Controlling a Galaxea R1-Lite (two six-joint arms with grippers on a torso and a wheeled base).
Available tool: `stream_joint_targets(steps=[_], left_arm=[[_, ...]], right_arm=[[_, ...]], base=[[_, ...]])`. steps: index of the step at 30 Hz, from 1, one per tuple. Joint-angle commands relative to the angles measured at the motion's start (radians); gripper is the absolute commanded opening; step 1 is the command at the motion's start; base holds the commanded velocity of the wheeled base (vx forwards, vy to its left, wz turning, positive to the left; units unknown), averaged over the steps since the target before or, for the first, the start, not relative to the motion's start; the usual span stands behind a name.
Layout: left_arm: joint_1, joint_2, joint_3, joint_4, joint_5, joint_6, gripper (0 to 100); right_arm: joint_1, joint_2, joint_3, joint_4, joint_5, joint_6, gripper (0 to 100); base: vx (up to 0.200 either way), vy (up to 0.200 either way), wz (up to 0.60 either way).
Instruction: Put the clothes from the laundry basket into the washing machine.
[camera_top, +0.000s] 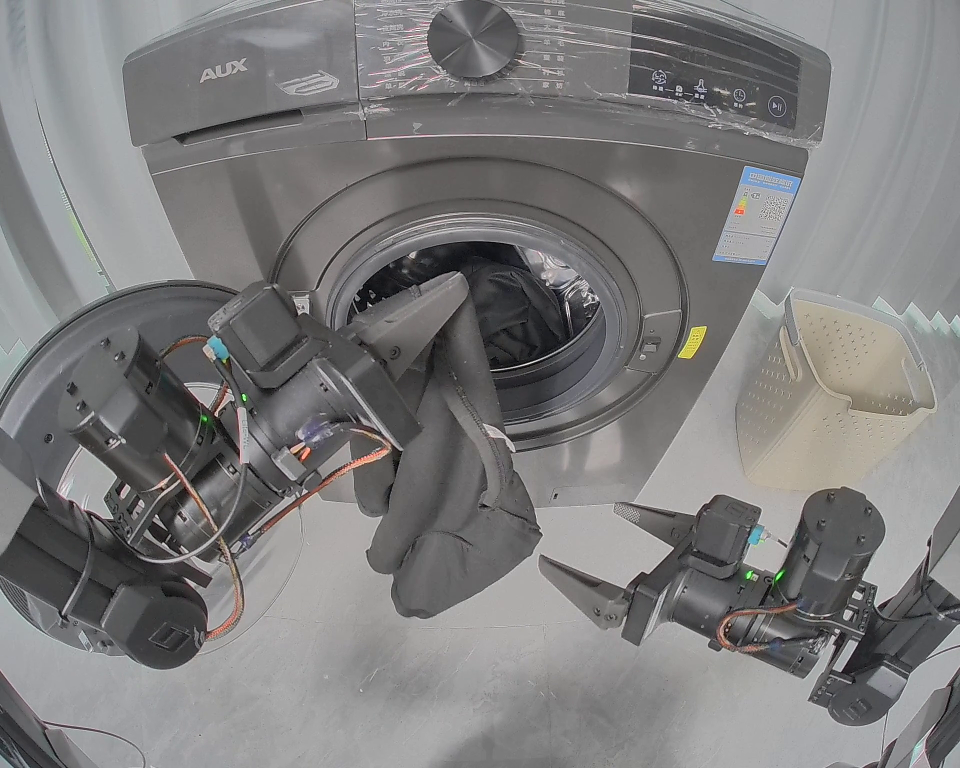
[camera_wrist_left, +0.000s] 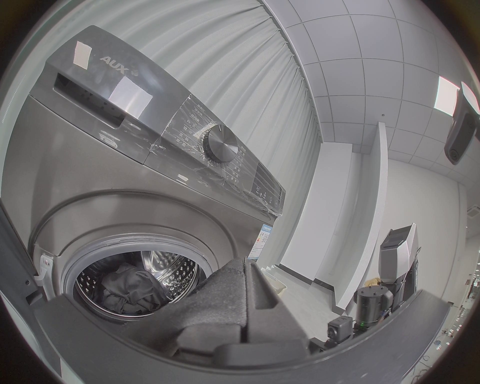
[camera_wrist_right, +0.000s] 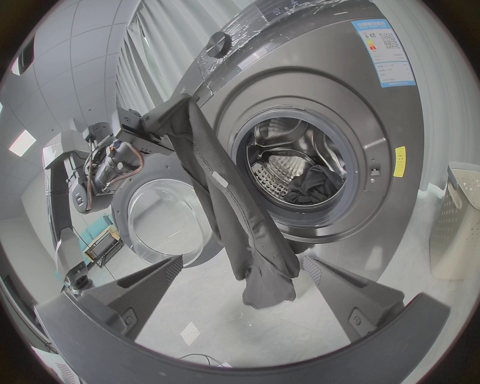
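Note:
My left gripper (camera_top: 455, 290) is shut on a dark grey garment (camera_top: 455, 480) and holds it up at the rim of the washing machine's round opening (camera_top: 500, 320); the cloth hangs down in front of the machine, short of the floor. The same garment (camera_wrist_right: 235, 210) dangles between my two arms in the right wrist view. Another dark piece of clothing (camera_top: 515, 305) lies inside the drum (camera_wrist_right: 295, 165). My right gripper (camera_top: 605, 555) is open and empty, low over the floor, to the right of the hanging cloth. The cream laundry basket (camera_top: 835, 390) stands right of the machine.
The machine's round door (camera_top: 130, 400) is swung open to the left, behind my left arm. Grey curtains hang on both sides of the machine. Bare grey floor (camera_top: 400, 680) lies in front of it.

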Motion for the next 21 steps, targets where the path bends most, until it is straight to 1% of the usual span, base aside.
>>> stream_joint_targets(steps=[1, 4, 6, 8, 9, 10, 15, 16, 19, 21], left_arm=[[-0.010, -0.003, 0.003, -0.001, 0.001, -0.001, 0], [-0.010, -0.011, 0.006, -0.001, 0.001, 0.001, 0], [-0.017, -0.020, 0.009, -0.001, -0.002, 0.001, 0], [-0.026, -0.029, 0.011, -0.001, -0.002, 0.001, 0], [-0.026, -0.029, 0.011, -0.001, -0.002, 0.001, 0], [-0.033, -0.035, 0.011, -0.001, -0.002, 0.001, 0], [-0.035, -0.035, 0.009, -0.001, -0.002, 0.001, 0], [-0.035, -0.035, 0.006, -0.001, -0.002, 0.001, 0], [-0.035, -0.035, 0.005, -0.001, -0.002, 0.001, 0], [-0.035, -0.035, 0.005, -0.001, -0.002, 0.001, 0]], right_arm=[[-0.051, 0.028, -0.058, 0.002, 0.000, 0.001, 100], [-0.094, 0.068, -0.099, -0.001, 0.000, 0.000, 100], [-0.133, 0.114, -0.147, -0.003, 0.002, -0.002, 100], [-0.146, 0.151, -0.178, -0.004, 0.003, -0.003, 100], [-0.146, 0.151, -0.178, -0.004, 0.003, -0.003, 100], [-0.151, 0.194, -0.213, -0.004, 0.005, -0.006, 100], [-0.140, 0.243, -0.261, -0.006, 0.009, -0.009, 100], [-0.129, 0.266, -0.290, -0.004, 0.013, -0.012, 100], [-0.096, 0.289, -0.320, -0.004, 0.016, -0.019, 100], [-0.073, 0.306, -0.339, -0.004, 0.026, -0.023, 100]], base=[[0.000, 0.000, 0.00], [0.000, 0.000, 0.00], [0.000, 0.000, 0.00], [0.000, 0.000, 0.00], [0.000, 0.000, 0.00], [0.000, 0.000, 0.00], [0.000, 0.000, 0.00], [0.000, 0.000, 0.00], [0.000, 0.000, 0.00], [0.000, 0.000, 0.00]])
